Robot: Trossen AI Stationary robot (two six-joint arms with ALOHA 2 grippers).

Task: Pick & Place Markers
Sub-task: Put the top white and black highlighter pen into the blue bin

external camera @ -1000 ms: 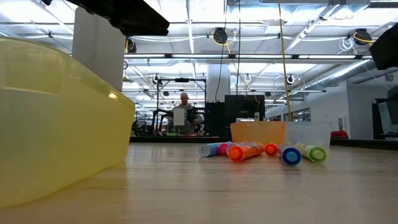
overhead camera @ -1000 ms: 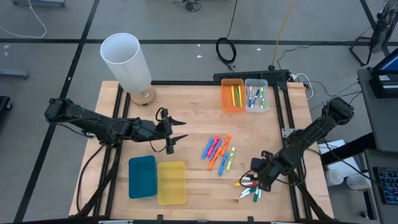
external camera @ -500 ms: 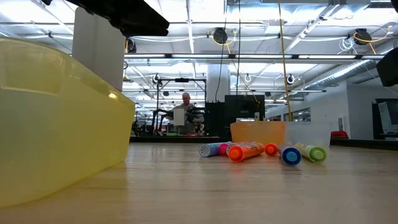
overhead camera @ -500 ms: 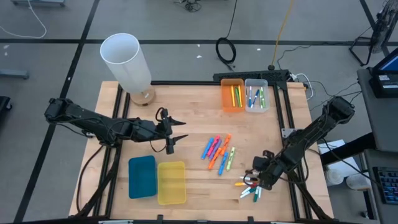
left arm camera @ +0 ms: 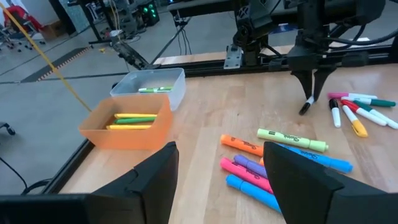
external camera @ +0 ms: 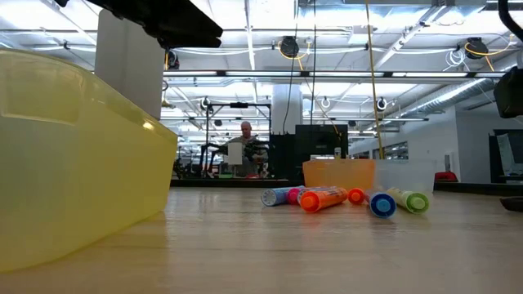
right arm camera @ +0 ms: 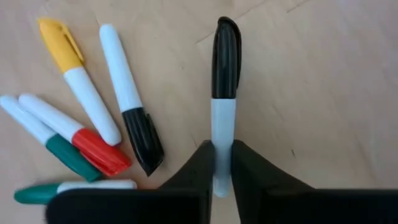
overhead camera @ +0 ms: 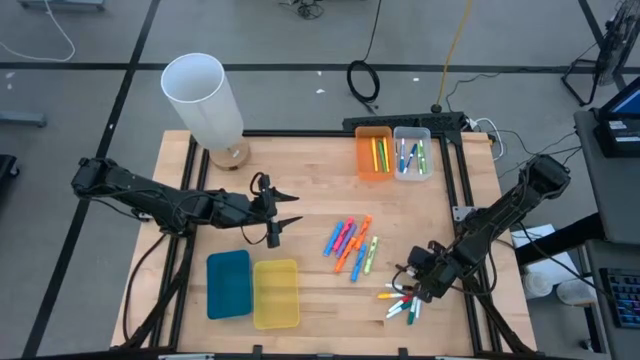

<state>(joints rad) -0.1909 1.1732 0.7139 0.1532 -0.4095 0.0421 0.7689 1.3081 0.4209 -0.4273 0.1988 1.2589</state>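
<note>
I see right gripper [right arm camera: 222,163] pinching a black-capped marker [right arm camera: 223,93] on the table [overhead camera: 300,180]; left gripper [overhead camera: 285,210] spread, hovering mid-table.

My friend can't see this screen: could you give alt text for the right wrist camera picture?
The right pincer grips a thin white marker with a black cap lying on the wooden table. Beside it lie other white markers with yellow, black, red and green caps.

Bright, even overhead light; ceiling lamps [external camera: 288,46] glare in the low view. The yellow bin [external camera: 78,155] looms blurred (very close). Beneath the jaws, shadows are soft.
</note>
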